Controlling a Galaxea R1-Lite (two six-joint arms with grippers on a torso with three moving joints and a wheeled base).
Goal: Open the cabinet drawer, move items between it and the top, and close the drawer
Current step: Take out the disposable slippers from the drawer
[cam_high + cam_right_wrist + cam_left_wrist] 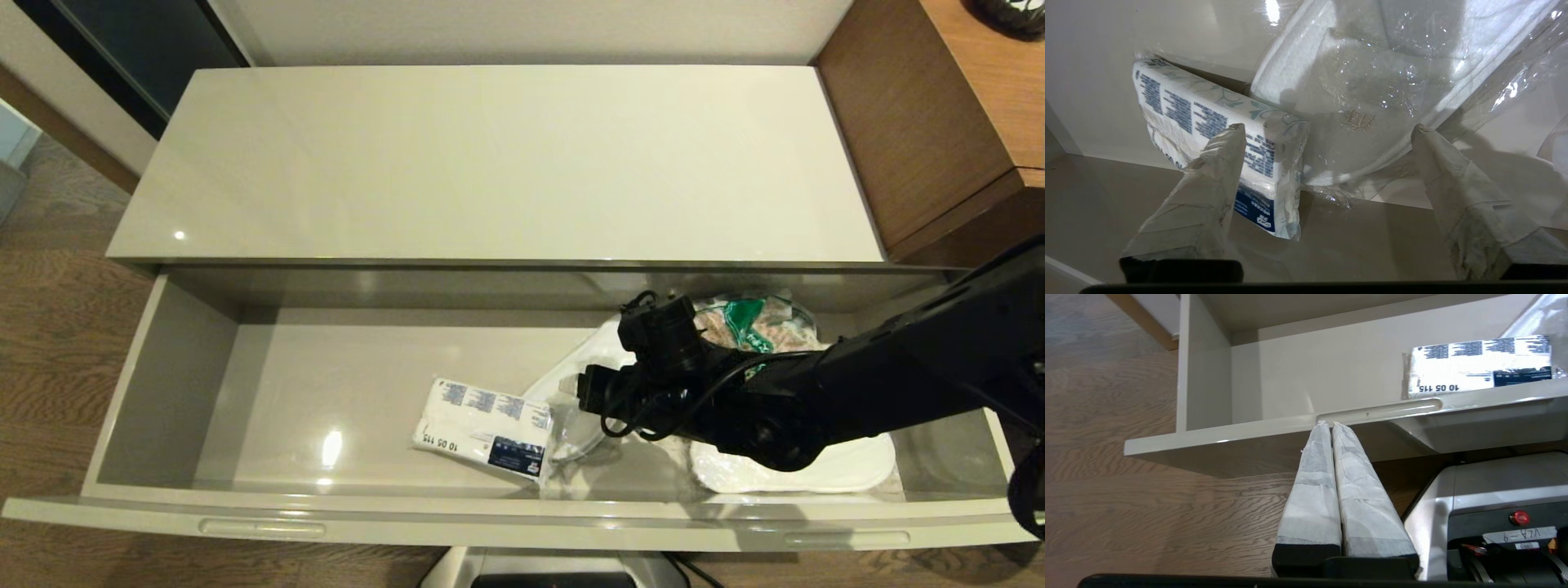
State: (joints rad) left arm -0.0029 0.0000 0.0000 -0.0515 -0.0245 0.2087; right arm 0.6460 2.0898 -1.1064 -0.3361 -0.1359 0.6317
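The cabinet drawer (163, 384) stands pulled out wide below the bare top (506, 163). On its floor lies the white tissue packet (473, 420) with blue print and a dark label. A white slipper (563, 376) in clear wrap lies just right of it, touching it. My right gripper (1327, 130) is down inside the drawer, open. One finger lies over the tissue packet (1180, 110), and the slipper's (1355, 81) rounded end sits between the fingers. My left gripper (1329, 424) is shut and empty, below the drawer's front, tips at the left slot handle (1380, 410).
A second wrapped slipper (849, 469) lies under my right arm at the drawer's right end, and a green-and-beige packet (755, 322) sits at the back right. Taller brown wood furniture (922, 122) stands right of the cabinet. The robot's base (1494, 506) is below the drawer front.
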